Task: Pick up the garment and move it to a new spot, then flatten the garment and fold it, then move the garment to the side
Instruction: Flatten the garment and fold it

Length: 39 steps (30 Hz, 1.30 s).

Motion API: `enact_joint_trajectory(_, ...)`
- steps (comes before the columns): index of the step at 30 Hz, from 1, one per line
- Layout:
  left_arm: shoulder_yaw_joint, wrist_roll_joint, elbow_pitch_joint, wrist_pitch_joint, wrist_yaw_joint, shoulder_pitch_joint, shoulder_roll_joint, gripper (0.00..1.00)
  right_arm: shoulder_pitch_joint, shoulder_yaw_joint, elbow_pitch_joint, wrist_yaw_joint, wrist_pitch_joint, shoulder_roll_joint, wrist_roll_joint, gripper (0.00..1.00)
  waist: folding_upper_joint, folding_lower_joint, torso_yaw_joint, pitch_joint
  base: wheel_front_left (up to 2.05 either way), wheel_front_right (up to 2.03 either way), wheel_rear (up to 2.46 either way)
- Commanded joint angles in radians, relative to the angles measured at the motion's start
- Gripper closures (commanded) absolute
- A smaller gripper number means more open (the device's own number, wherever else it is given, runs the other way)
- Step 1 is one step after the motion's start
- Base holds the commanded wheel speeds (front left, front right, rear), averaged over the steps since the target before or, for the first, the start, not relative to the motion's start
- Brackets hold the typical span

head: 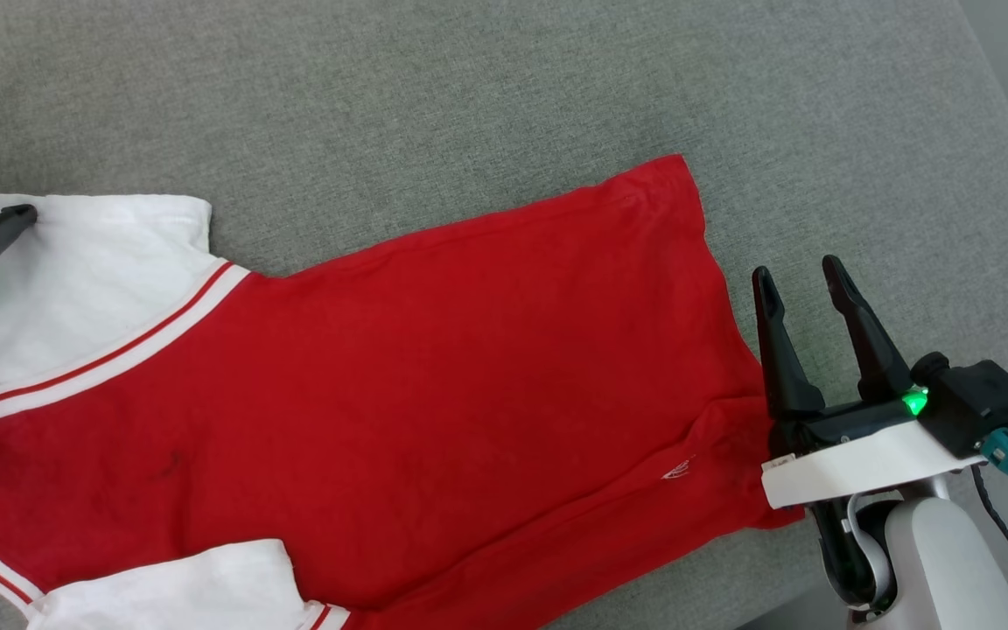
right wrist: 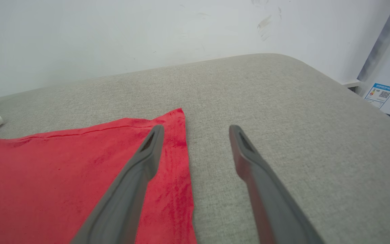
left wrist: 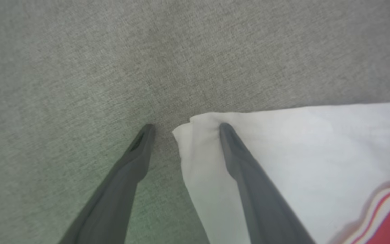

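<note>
**Garment and both grippers, head and wrist views.** The garment (head: pixel 434 394) lies spread on a grey upholstered surface (head: pixel 469 79), plain red side up. Its body runs slantwise across the head view. Its two white sleeves are at that view's left, and both are trimmed with red and white stripes. The upper sleeve (head: pixel 84 280) is laid out flat, and the lower sleeve (head: pixel 180 586) is cut off by the bottom edge. The hem (head: pixel 723 289) forms the shirt's right-hand edge. A small white label (head: pixel 677 471) shows on the red cloth near it.

The left gripper (left wrist: pixel 185 126) stands at the outer corner of the upper sleeve with its fingers spread apart and nothing held between them. In the left wrist view one fingertip is on the white cloth, which puckers there. The other fingertip is over bare grey fabric, just beside the sleeve's edge.

The right gripper (head: pixel 800 269) sits just beside the hem, fingers likewise parted and empty. In the right wrist view one finger overlies the red cloth near the hem's corner and the other overlies the grey surface. Neither touches down. A green light (head: pixel 913 401) glows at this gripper's base.

A pale wall (right wrist: pixel 113 34) rises behind the surface.
</note>
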State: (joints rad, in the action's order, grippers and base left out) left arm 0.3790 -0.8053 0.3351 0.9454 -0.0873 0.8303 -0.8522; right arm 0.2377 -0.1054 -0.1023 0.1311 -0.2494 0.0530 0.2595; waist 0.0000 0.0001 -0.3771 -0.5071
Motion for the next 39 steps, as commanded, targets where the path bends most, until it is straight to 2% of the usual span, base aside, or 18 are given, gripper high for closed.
enact_joint_trajectory(1,0.025,-0.014,0.013,0.027,0.0,-0.035,0.016,0.87,0.013,0.002,-0.004,-0.001,-0.006,-0.005,0.003,0.0,0.0,-0.0001,0.0,-0.002,0.0,0.0,0.0)
enact_joint_trajectory(2,0.027,-0.022,0.009,0.038,-0.001,-0.047,0.019,1.0,0.013,0.004,-0.006,-0.001,-0.008,-0.005,0.003,0.0,0.0,-0.0001,0.001,-0.002,0.0,0.0,0.0)
enact_joint_trajectory(7,0.007,-0.024,-0.015,-0.011,0.01,-0.054,0.023,1.0,0.021,0.013,-0.014,-0.001,-0.01,-0.005,-0.015,0.0,0.0,-0.0001,0.017,0.014,0.0,0.0,0.0)
enact_joint_trajectory(12,-0.002,-0.006,-0.041,-0.088,0.001,-0.054,0.032,1.0,0.02,0.026,-0.015,-0.001,0.008,-0.004,-0.041,0.0,0.0,-0.0001,0.041,0.047,0.0,0.0,0.0)
enact_joint_trajectory(15,0.001,0.014,-0.078,-0.181,-0.012,-0.07,0.041,1.0,0.013,0.045,-0.001,-0.001,0.058,0.019,-0.066,0.0,0.0,-0.0001,0.076,0.092,0.0,0.0,0.0)
enact_joint_trajectory(17,0.004,0.017,-0.091,-0.203,-0.017,-0.075,0.042,1.0,0.012,0.045,0.003,-0.001,0.077,0.028,-0.069,0.0,0.0,-0.0001,0.086,0.102,0.0,0.0,0.0)
enact_joint_trajectory(18,0.013,0.029,-0.122,-0.255,-0.025,-0.082,0.051,1.0,0.011,0.046,0.016,-0.001,0.123,0.056,-0.078,0.0,0.0,-0.0001,0.11,0.126,0.0,0.0,0.0)
enact_joint_trajectory(21,0.023,0.028,-0.174,-0.316,-0.032,-0.104,0.065,1.0,0.014,0.031,0.033,-0.001,0.232,0.111,-0.067,0.0,0.0,-0.0001,0.144,0.156,0.0,0.0,0.0)
enact_joint_trajectory(26,0.054,0.038,-0.277,-0.395,-0.037,-0.146,0.076,1.0,0.047,-0.002,0.073,-0.001,0.475,0.238,-0.029,0.0,0.0,-0.0001,0.204,0.187,0.0,0.0,0.0)
enact_joint_trajectory(27,0.054,0.038,-0.277,-0.395,-0.037,-0.146,0.076,1.0,0.047,-0.002,0.073,-0.001,0.475,0.238,-0.029,0.0,0.0,-0.0001,0.204,0.187,0.0,0.0,0.0)
enact_joint_trajectory(33,0.073,0.04,-0.411,-0.461,-0.033,-0.224,0.075,1.0,0.115,-0.038,0.109,-0.001,0.779,0.35,0.047,0.0,0.0,-0.0001,0.262,0.193,0.0,0.0,0.0)
enact_joint_trajectory(39,0.061,0.05,-0.551,-0.503,0.001,-0.304,0.055,1.0,0.216,-0.023,0.06,-0.001,1.019,0.391,0.107,0.0,0.0,-0.0001,0.314,0.16,0.0,0.0,0.0)
